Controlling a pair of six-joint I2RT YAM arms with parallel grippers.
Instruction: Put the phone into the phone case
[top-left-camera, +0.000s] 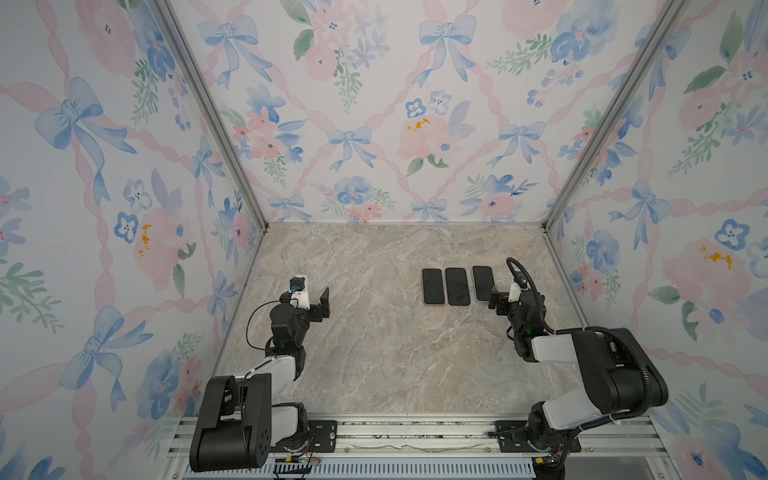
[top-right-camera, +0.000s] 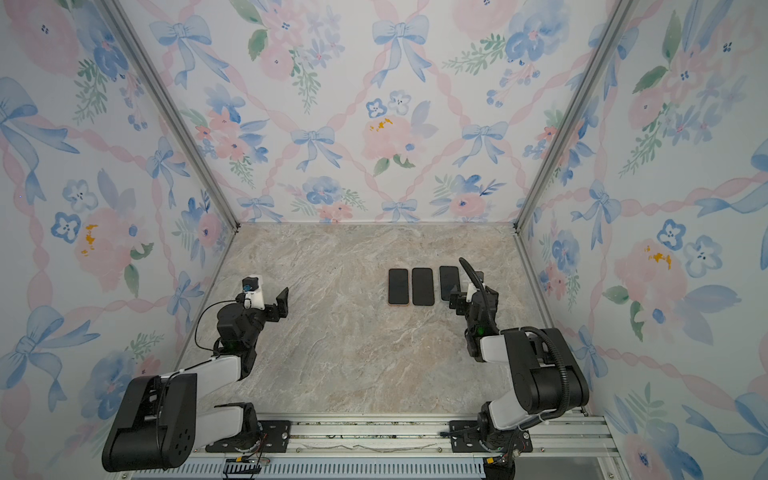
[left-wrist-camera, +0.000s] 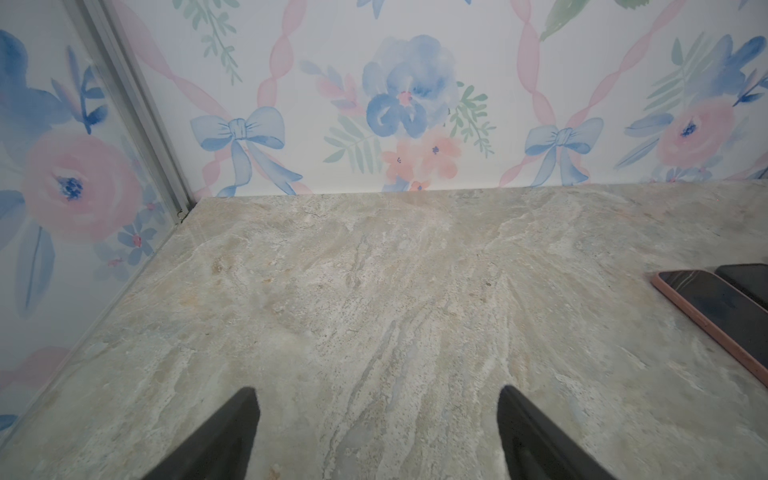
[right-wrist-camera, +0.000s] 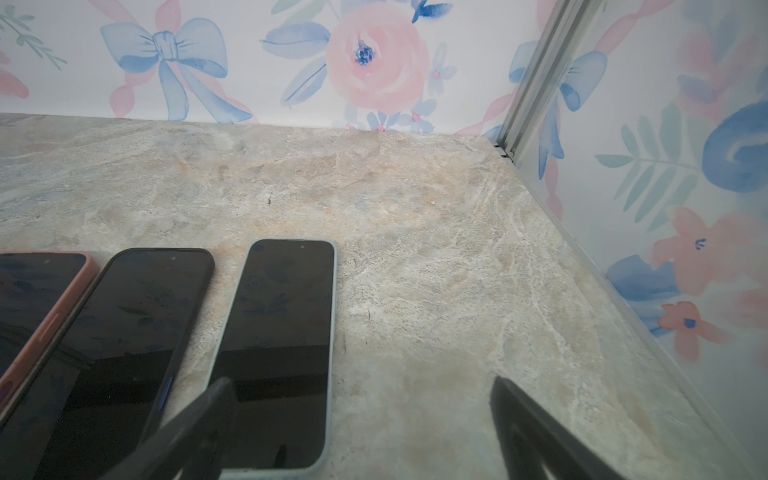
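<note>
Table (top-left-camera: 374, 365) of marbled stone in both top views, shut in by flowered walls (top-left-camera: 124, 208) at the back and both sides, with a metal rail (top-left-camera: 415, 440) along the near edge. Wide bare room across the middle and left. 3 phones in a row right of centre, flat, screens up, just beside one another: pink-cased phone (top-left-camera: 433, 286), dark-cased phone (top-left-camera: 457, 286), then pale-rimmed phone (top-left-camera: 482, 280) nearest the right wall. Well apart from them, near the left wall, left gripper (top-left-camera: 323, 303). At the near end of the pale-rimmed phone, right gripper (top-left-camera: 495, 296), with little room toward the right wall.

Left wrist view: left gripper (left-wrist-camera: 376, 388) spread wide over bare stone, nothing between the fingers (left-wrist-camera: 232, 432). Corner post (left-wrist-camera: 141, 116) off to one side, pink-cased phone (left-wrist-camera: 715, 316) at the frame's edge.

Right wrist view: right gripper (right-wrist-camera: 361, 380) spread wide and empty, 1 finger (right-wrist-camera: 208, 415) over the near end of the pale-rimmed phone (right-wrist-camera: 282, 332), the other above bare stone. Dark-cased phone (right-wrist-camera: 133, 332) just beside, pink-cased phone (right-wrist-camera: 33, 299) beyond. Pale rim a case or the phone's own frame: cannot tell.
</note>
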